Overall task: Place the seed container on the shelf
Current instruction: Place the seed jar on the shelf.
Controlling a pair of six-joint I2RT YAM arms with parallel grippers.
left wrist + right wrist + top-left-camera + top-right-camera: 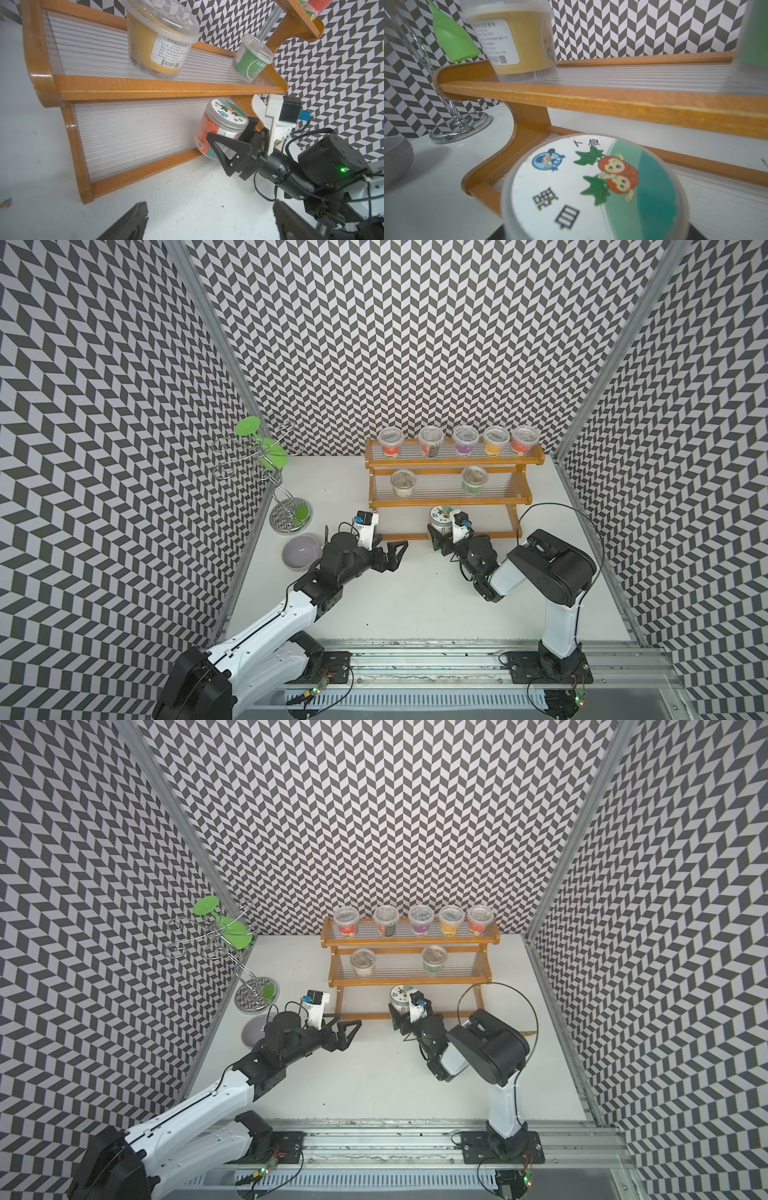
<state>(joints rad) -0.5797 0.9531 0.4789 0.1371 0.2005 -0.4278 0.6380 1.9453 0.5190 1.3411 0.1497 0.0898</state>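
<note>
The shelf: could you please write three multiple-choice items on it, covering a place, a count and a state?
1. Where is the seed container? A the shelf's top tier; B its lowest tier, between the right gripper's fingers; C its middle tier.
2. How many jars stand on the top tier? A three; B five; C seven.
3. How is the left gripper? A open, empty; B shut on a jar; C shut, empty.
Answers: B, it sits low at the front; B, five lids in a row; A, its fingers stand apart over the table.

Orange-brown shelf (415,503) — chevron walls (415,344) (black-white)
</note>
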